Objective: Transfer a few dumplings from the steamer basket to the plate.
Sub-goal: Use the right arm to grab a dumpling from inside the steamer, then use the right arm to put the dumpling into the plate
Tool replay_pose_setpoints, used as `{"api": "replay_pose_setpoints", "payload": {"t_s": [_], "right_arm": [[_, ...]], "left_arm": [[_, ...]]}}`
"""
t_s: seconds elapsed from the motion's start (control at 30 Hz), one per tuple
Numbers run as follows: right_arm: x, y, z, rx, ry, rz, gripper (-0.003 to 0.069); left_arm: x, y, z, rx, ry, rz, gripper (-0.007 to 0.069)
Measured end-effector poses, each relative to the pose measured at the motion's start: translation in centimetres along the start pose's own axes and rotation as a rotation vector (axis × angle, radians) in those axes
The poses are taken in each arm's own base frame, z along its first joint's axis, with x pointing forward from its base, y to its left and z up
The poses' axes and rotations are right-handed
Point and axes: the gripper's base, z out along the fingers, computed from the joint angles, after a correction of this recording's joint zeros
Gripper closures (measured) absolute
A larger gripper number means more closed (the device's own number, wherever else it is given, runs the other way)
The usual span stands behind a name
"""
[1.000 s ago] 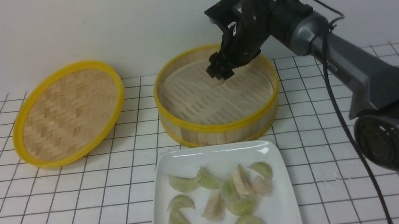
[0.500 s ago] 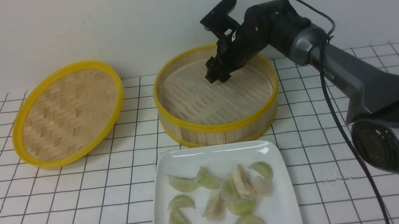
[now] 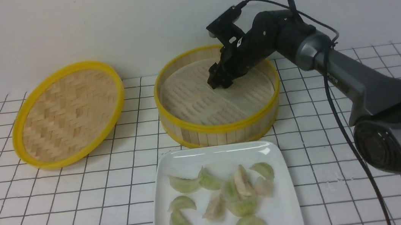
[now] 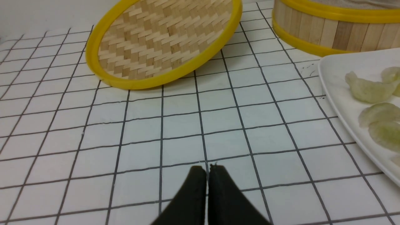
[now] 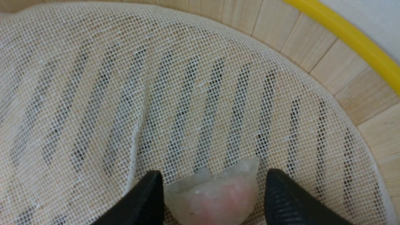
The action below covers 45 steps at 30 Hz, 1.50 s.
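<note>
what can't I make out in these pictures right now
- Pinkish-white pleated dumpling: lower edge cut off by the right wrist view's frame.
- White squarish plate: near edge cut off in the front view.
- Black left gripper: mostly beyond the left wrist view's frame.

lid [image 4: 167, 40]: seen apart from plate [image 4: 339, 90] | dumplings [image 4: 370, 89]: borne on plate, away from lid | basket [image 4: 318, 28]: seen near lid | gripper [image 4: 207, 187]: held closed, apart from lid

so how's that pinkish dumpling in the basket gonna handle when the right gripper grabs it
The dumpling will probably give under pressure, since its skin looks thin and translucent. It may be slippery, given the moist sheen. The right gripper might catch the pointed end first.
</note>
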Motion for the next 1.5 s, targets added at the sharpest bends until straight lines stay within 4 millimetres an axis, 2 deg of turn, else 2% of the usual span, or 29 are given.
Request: {"api": "replay_pose_setpoints", "payload": {"t_s": [0.2,0.47,0.63,0.73,0.8,1.07,1.2,1.37,1.47,1.5], "right_arm": [[0.0,0.1,0.1,-0.006,-0.008,0.0,0.0333],[0.0,0.1,0.1,-0.008,-0.007,0.002,0.0333],[-0.6,0.2,-1.1,-0.022,0.01,0.037,0.0333],[-1.5,0.3,-2.5,-0.028,0.01,0.061,0.0333],[-2.3,0.4,-4.0,-0.036,0.015,0.069,0.0333],[-2.5,1.2,-6.7,-0.097,0.144,0.081,0.0333],[-3.5,1.1,-8.7,-0.07,0.135,0.117,0.0333],[-5.2,1.2,-13.2,-0.024,0.101,0.192,0.0333],[-4.8,2.2,-16.3,-0.039,0.141,0.215,0.0333],[-4.4,2.3,-16.2,-0.045,0.16,0.22,0.0333]], "left_arm": [[0.0,0.0,0.0,0.0,0.0,0.0,0.0631],[0.0,0.0,0.0,0.0,0.0,0.0,0.0631],[0.0,0.0,0.0,0.0,0.0,0.0,0.0631],[0.0,0.0,0.0,0.0,0.0,0.0,0.0631],[0.0,0.0,0.0,0.0,0.0,0.0,0.0631],[0.0,0.0,0.0,0.0,0.0,0.0,0.0631],[0.0,0.0,0.0,0.0,0.001,0.0,0.0631],[0.0,0.0,0.0,0.0,0.0,0.0,0.0631],[0.0,0.0,0.0,0.0,0.0,0.0,0.0631],[0.0,0.0,0.0,0.0,0.0,0.0,0.0631]]}}
